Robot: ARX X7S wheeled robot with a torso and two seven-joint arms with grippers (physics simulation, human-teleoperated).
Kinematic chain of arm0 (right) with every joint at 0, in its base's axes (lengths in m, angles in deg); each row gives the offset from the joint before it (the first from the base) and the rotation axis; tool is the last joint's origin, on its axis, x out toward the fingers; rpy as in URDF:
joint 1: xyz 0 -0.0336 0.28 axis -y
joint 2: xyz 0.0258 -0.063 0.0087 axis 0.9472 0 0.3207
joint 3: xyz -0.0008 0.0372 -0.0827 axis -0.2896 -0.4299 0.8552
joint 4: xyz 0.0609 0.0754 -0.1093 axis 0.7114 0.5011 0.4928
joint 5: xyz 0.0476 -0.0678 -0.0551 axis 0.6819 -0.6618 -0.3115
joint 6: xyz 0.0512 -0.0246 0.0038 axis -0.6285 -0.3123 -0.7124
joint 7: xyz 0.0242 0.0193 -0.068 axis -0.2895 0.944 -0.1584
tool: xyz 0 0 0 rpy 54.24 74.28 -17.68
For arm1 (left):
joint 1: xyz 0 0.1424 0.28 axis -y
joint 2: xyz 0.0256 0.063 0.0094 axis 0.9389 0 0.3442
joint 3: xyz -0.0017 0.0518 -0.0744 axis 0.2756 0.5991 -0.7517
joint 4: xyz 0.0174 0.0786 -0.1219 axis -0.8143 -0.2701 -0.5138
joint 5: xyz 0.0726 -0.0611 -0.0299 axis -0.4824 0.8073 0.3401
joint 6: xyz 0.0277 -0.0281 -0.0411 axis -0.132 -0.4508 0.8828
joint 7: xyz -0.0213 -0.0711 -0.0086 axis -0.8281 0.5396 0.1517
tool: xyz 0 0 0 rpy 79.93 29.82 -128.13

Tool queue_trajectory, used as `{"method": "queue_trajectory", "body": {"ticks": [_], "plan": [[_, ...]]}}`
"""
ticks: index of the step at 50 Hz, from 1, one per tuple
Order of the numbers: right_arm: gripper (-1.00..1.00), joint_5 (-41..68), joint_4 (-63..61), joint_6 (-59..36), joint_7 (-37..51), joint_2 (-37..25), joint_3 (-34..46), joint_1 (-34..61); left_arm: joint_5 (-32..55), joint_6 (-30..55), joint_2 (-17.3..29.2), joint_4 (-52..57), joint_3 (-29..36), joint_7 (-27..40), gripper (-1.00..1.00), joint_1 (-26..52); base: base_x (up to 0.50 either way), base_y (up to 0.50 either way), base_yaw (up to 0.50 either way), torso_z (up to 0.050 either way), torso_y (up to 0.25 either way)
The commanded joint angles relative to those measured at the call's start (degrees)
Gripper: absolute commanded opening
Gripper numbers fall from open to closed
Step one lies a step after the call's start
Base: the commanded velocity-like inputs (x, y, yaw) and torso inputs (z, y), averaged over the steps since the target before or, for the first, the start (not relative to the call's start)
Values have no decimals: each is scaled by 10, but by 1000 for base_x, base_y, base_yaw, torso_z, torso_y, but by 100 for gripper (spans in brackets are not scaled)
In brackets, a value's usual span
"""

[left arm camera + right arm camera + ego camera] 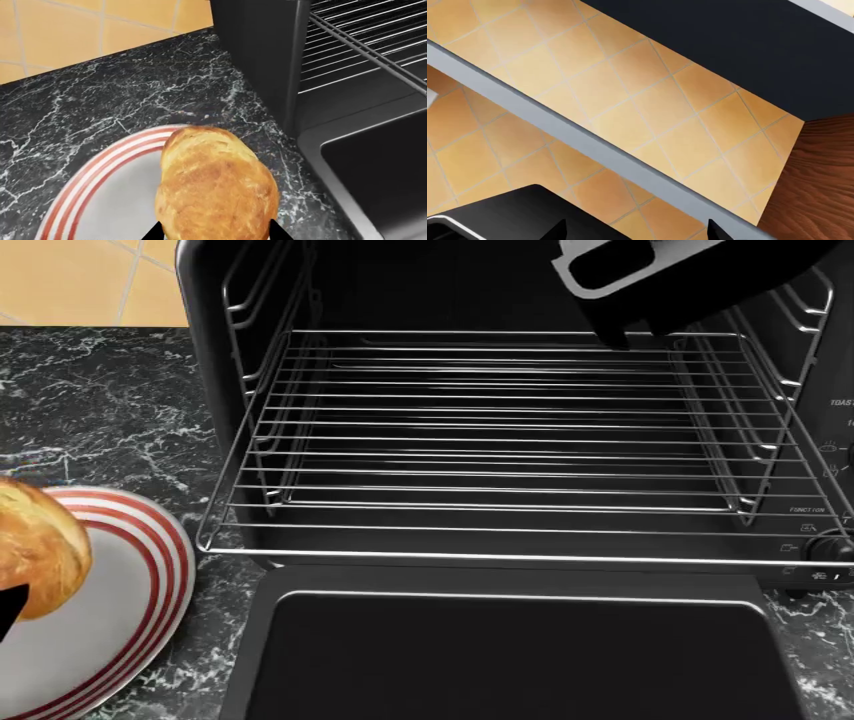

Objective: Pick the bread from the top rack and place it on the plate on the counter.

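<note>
The bread (217, 187), a golden-brown bun, sits between the black fingertips (152, 232) of my left gripper (215, 234), which is shut on it. It hangs over the white plate with red rings (100, 175) on the black marble counter (133, 95). In the head view the bread (34, 545) is at the left edge over the plate (127, 580). The top rack (507, 450) is pulled out of the oven and bare. My right gripper (637, 234) is open and empty, raised above the oven; its arm shows in the head view (667, 280).
The black oven door (521, 650) lies open and flat in front of the rack. The oven's side wall (260, 55) stands just beside the plate. Orange wall tiles (627, 115) are behind. Oven knobs (827, 545) are at right.
</note>
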Motion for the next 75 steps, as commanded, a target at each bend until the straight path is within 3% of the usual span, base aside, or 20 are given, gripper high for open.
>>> {"method": "queue_trajectory", "body": {"ticks": [1, 17, 20, 21, 33, 59, 75], "plan": [[100, 2, 4, -2, 1, 3, 4, 8, 8, -2, -7, -15, 2, 15, -100, 2, 0, 0, 0, 0, 0], [100, 15, 2, 1, 9, -1, 11, 17, -17, 9, -19, -64, 9, -1, -100, -8, 0, 0, 0, 0, 0], [100, 15, 1, 3, 9, 0, 11, 16, -15, 3, -18, -70, 7, 23, -100, -6, 0, 0, 0, 0, 0], [100, 14, 1, 2, 8, 0, 11, 16, -14, 11, -18, -71, 6, 16, 100, -2, 0, 0, 0, 0, 0], [100, 11, -4, 6, 6, -3, 10, 9, -12, 6, -1, -56, -4, 27, 100, 3, 0, 0, 0, 0, 0], [100, 11, -13, 17, 2, -13, 3, 2, 90, 104, 0, -35, -98, 63, 100, 151, 0, 0, 0, 0, 0], [100, 11, -15, 24, -1, -15, -2, 2, 217, 149, 37, 46, -160, 152, 100, 248, 0, 0, 0, 0, 0]]}}
